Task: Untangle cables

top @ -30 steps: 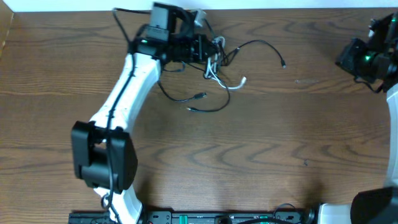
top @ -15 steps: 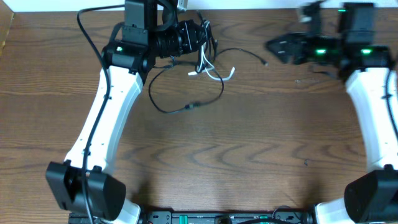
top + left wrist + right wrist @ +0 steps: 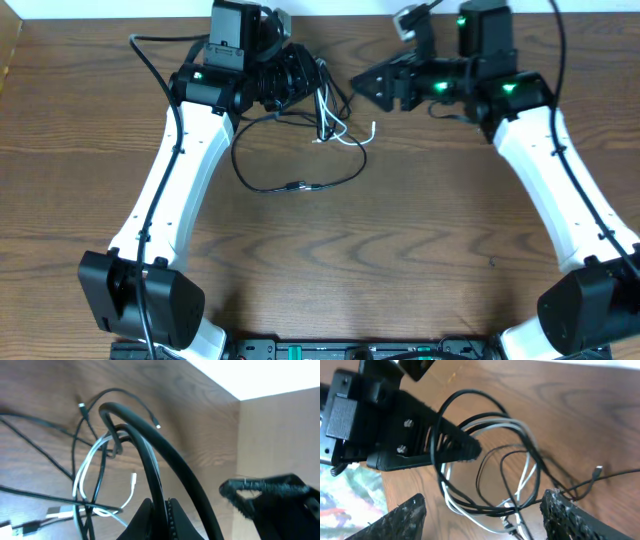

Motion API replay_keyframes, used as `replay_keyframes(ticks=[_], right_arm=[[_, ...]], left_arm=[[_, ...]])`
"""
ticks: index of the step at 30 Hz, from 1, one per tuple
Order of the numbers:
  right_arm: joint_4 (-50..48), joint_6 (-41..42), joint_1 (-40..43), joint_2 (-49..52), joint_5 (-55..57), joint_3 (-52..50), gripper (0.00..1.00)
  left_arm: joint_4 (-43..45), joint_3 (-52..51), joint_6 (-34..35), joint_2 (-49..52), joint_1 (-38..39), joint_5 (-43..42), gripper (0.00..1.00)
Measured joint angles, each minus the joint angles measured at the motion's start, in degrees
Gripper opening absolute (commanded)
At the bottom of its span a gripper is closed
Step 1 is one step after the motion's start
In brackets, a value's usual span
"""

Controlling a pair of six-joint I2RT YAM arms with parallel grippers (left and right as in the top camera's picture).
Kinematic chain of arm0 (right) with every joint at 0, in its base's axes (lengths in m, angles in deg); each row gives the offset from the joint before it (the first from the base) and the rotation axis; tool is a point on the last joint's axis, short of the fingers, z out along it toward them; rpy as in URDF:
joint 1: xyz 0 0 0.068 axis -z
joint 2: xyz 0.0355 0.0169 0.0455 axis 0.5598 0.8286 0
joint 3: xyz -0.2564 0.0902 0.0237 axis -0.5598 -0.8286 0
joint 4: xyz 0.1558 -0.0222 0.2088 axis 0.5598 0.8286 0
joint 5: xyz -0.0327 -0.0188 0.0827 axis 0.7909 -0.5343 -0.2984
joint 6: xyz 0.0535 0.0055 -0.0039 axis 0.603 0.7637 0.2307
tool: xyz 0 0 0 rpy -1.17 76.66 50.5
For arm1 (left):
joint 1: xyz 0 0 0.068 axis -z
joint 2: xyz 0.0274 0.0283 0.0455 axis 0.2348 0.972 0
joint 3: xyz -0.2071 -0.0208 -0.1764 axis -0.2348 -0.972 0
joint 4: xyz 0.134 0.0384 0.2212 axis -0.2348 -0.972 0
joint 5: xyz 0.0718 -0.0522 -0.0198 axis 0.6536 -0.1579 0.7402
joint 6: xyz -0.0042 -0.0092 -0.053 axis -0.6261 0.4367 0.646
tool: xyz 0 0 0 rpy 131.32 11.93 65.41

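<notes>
At the far edge of the table (image 3: 400, 250), the left gripper (image 3: 300, 78) is clenching cables (image 3: 340, 132). Gaping, the right gripper (image 3: 372, 86) should be pinching one loop.

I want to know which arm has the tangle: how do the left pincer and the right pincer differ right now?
The left pincer is shut on the cables; the right pincer is open and holds nothing. Cable loops hang around the left pincer, while the right pincer touches none that I can see. Both are over the far side of the table, tips pointing toward each other.
</notes>
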Motion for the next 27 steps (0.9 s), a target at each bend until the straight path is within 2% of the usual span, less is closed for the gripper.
replay_keyframes(ticks=[10, 27], right_arm=[[3.3, 0.2, -2.5, 2.7, 3.4, 0.0, 0.69], [4.9, -4.7, -6.7, 4.3, 7.1, 0.0, 0.68]], left_arm=[[-1.7, 0.0, 0.2, 0.0, 0.0, 1.7, 0.07], [-4.3, 0.0, 0.5, 0.0, 0.0, 1.7, 0.08]])
